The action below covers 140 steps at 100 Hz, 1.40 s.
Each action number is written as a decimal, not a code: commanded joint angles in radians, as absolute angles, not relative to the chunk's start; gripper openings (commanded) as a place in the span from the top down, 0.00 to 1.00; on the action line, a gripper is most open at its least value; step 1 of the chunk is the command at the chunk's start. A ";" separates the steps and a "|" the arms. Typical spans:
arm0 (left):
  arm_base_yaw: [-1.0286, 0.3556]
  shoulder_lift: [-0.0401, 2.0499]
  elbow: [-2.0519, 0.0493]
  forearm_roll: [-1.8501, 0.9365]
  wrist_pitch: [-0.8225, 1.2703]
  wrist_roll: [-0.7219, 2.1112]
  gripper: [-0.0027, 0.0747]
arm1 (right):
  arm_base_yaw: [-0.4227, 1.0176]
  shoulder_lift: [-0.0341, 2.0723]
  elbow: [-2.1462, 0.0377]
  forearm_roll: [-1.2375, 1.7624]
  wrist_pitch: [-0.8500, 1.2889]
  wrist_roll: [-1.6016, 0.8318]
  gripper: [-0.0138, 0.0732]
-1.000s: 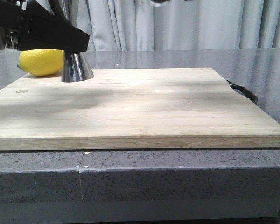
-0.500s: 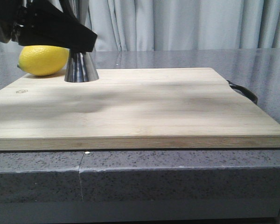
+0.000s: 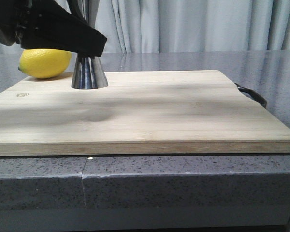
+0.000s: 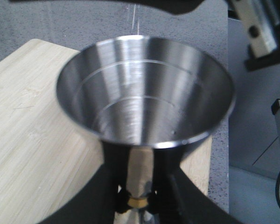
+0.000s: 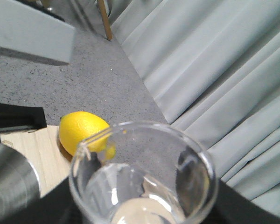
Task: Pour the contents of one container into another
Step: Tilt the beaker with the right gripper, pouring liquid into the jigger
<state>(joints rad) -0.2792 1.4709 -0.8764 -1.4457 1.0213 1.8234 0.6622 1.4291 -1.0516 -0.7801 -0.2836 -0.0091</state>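
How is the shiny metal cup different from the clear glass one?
The shiny steel hourglass-shaped jigger is opaque and mirror-like; the small clear glass beaker lets you see the yellow lemon through its wall. The jigger flares like a cone from a narrow gold-banded waist; the beaker's rim has a pouring lip. The jigger is held above the wooden cutting board in my left gripper; the beaker is held up in my right gripper. Both are open-topped.
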 commanded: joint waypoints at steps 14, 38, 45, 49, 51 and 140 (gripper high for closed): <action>-0.288 1.437 -0.908 -1.510 1.101 1.816 0.99 | 0.663 1.387 -1.091 -0.868 -0.326 -0.016 0.55; -0.288 1.437 -0.908 -1.510 1.109 1.816 0.99 | 0.663 1.387 -1.091 -0.960 -0.317 -0.016 0.55; -0.288 1.437 -0.908 -1.507 1.109 1.816 0.99 | 0.663 1.387 -1.091 -0.971 -0.314 -0.016 0.55; -0.288 1.437 -0.908 -1.507 1.109 1.816 0.99 | 0.663 1.387 -1.091 -0.978 -0.314 -0.016 0.55; -0.288 1.437 -0.908 -1.507 1.109 1.816 0.99 | 0.663 1.387 -1.091 -0.981 -0.314 -0.016 0.55; -0.288 1.437 -0.908 -1.507 1.081 1.816 0.99 | 0.663 1.387 -1.091 -1.116 -0.314 -0.016 0.55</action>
<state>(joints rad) -0.2792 1.4709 -0.8786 -1.4415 1.0470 1.8234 0.6622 1.4291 -1.0516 -1.1151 -0.2692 -0.0091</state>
